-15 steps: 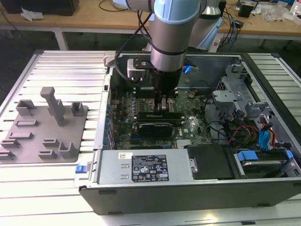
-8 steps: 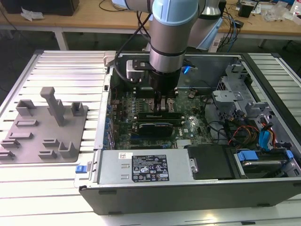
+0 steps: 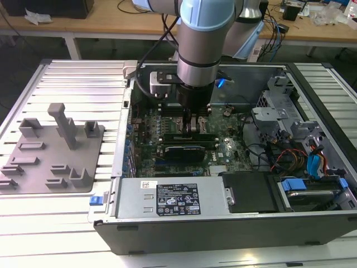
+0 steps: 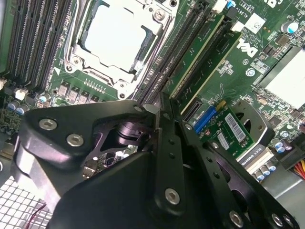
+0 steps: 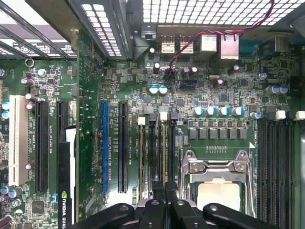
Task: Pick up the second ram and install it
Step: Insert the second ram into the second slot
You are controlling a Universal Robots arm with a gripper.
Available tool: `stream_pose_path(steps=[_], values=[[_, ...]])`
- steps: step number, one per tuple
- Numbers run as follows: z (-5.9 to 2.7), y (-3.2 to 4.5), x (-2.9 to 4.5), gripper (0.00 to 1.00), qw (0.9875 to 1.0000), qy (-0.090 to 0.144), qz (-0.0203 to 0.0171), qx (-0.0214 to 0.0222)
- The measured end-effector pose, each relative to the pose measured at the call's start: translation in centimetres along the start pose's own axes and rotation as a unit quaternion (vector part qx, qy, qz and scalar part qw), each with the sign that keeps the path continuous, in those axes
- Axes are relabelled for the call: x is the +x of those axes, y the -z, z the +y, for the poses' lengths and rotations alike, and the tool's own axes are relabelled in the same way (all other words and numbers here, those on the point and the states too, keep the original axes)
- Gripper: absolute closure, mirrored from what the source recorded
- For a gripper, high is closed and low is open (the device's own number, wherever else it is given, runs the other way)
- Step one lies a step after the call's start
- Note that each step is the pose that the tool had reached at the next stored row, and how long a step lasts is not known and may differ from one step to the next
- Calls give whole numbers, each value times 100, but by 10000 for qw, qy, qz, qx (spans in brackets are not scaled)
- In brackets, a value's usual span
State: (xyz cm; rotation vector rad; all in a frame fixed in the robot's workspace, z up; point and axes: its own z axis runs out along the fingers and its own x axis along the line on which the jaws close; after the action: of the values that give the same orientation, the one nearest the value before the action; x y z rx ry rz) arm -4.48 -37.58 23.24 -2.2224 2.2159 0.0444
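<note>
In the exterior view my gripper reaches down into the open computer case onto the motherboard. In both wrist views the fingers are shut together, tips directly over a memory slot beside the processor socket. The second ram, a narrow green stick, stands in that slot and runs out from under the gripper. I cannot tell whether the tips touch its top edge. Another stick stands two slots further from the socket.
The square silver processor lies close beside the fingers. Several empty black slots flank its other side. A graphics card, power supply and cables crowd the case. A grey fixture plate lies at the exterior view's left.
</note>
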Motion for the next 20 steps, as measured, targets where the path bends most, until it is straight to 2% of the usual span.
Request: stream_pose_path(steps=[4,8,13,19,20], values=[[0,3,-1,91,10000,-3,-6,3],[0,4,0,91,10000,-22,-41,2],[21,-29,7,91,10000,-20,-41,25],[40,-50,8,91,10000,-22,-41,22],[41,-51,8,84,10000,-23,-41,24]])
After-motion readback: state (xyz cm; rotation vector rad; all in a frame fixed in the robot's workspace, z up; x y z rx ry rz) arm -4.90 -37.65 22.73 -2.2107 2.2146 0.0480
